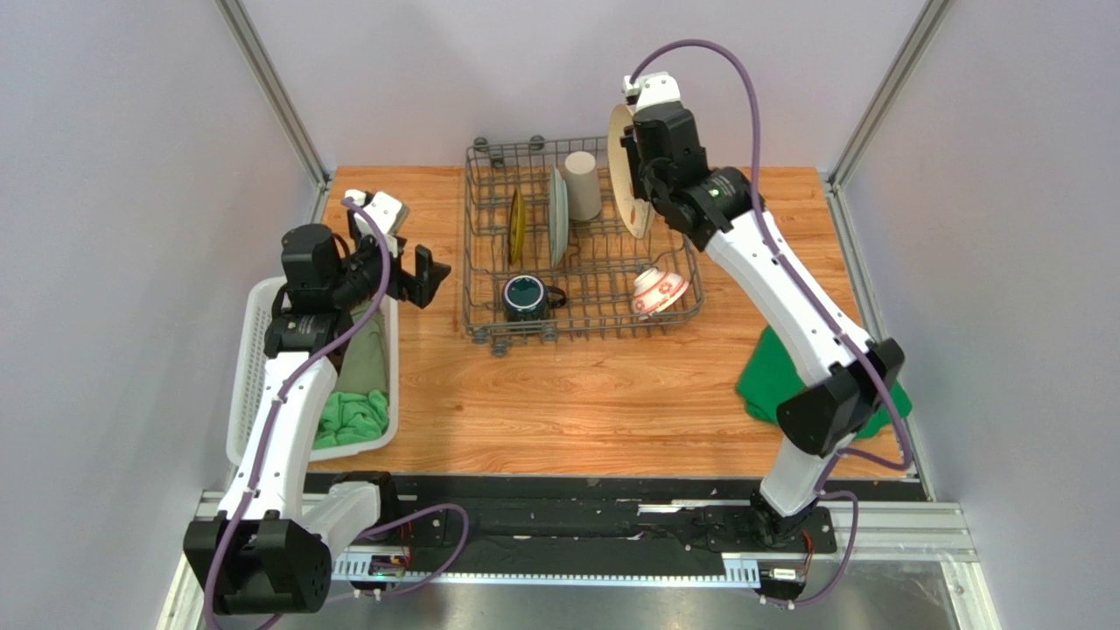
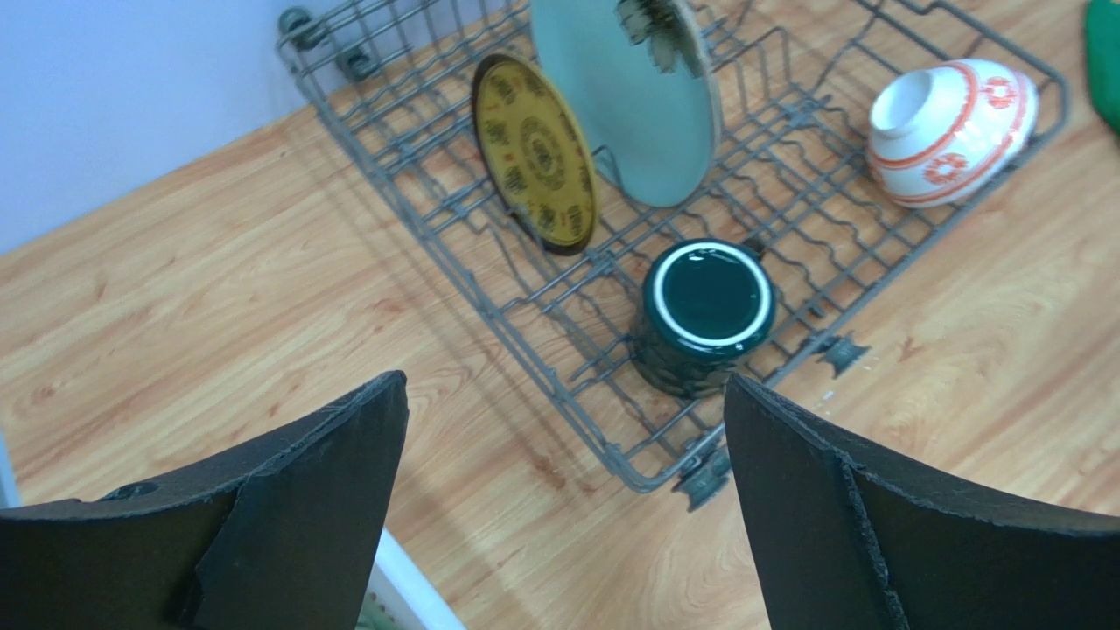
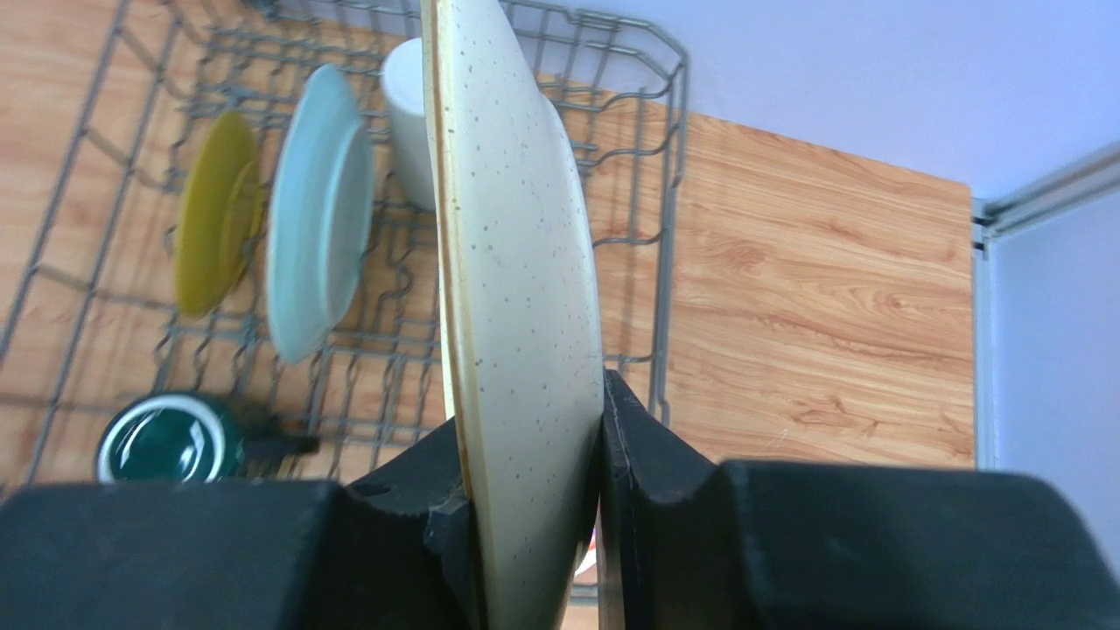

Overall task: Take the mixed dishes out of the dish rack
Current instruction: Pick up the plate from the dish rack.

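Cream and speckled, the plate (image 3: 519, 328) stands on edge in my right gripper (image 3: 526, 512), the two fingers closed on its rim from either side. It hangs over the right end of the dish rack (image 3: 671, 197). My fingers hide its lower edge, so I cannot tell whether it is clear of the tines.

To the left of that gripper, the pale green plate (image 3: 316, 236) and the yellow plate (image 3: 217, 217) stand upright in the rack. The beige tumbler (image 3: 408, 118) is just beyond the held plate. The dark teal mug (image 3: 171, 440) sits low and to the left, at the near side.

My left gripper (image 2: 565, 499) is wide open and holds nothing. It hovers over the counter (image 2: 171, 302) with the mug just ahead of it and the red-and-white bowl (image 2: 953, 131) farther off to its right.

I judge this as a loading step, with one plate in hand and five pieces already in the rack.

Next I should lower the plate into the rack's right side and leave it standing on edge. The descent must be straight enough that the rim misses the wires, and slow, since the grip covers only a narrow part of the edge.
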Motion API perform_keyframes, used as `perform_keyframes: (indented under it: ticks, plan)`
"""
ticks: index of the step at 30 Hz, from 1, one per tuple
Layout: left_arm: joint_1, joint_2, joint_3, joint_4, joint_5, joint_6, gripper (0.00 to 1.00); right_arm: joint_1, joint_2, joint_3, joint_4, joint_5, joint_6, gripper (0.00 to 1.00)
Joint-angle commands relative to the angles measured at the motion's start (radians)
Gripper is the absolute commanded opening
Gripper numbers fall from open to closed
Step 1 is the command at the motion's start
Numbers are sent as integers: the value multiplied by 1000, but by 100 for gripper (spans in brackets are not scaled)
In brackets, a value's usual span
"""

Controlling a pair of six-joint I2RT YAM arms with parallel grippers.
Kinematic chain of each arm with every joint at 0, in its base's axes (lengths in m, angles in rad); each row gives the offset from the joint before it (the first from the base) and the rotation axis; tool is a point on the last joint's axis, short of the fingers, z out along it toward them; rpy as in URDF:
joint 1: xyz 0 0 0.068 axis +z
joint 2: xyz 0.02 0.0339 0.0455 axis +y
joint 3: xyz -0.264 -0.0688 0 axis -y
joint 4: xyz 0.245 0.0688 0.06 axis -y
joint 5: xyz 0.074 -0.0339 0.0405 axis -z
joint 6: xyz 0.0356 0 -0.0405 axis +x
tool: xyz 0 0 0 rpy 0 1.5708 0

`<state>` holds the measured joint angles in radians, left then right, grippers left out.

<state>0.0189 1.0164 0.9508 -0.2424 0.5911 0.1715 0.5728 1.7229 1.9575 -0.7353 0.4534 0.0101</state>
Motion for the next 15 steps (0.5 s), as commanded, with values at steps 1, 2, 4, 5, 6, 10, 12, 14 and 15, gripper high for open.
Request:
perform_keyframes:
  ticks: [1, 2, 4, 5, 6, 10, 12, 14, 15]
  plan:
    - [-8, -41, 94, -64, 150, 72, 97, 2, -156, -69, 48, -204, 2, 0]
    - [-10, -42, 101, -73, 165, 74, 97, 1, -175, -97, 56, -241, -1, 0]
    - [-16, -47, 129, -101, 211, 71, 97, 2, -230, -140, 65, -333, -7, 0]
    - [-16, -48, 138, -110, 222, 71, 97, 2, -247, -178, 66, -355, -7, 0]
    - [-16, -50, 152, -121, 236, 69, 97, 1, -261, -192, 66, -393, -7, 0]
    - [-76, -78, 157, -167, 217, 85, 97, -1, -350, -279, 65, -498, -53, 0]
    - [-91, -94, 137, -169, 187, 89, 97, -4, -382, -337, 62, -563, -56, 0]
    - [-99, -104, 115, -169, 156, 102, 97, -10, -434, -377, 62, -608, -45, 0]
    - [-100, -108, 109, -169, 145, 105, 97, -14, -451, -417, 62, -654, -35, 0]
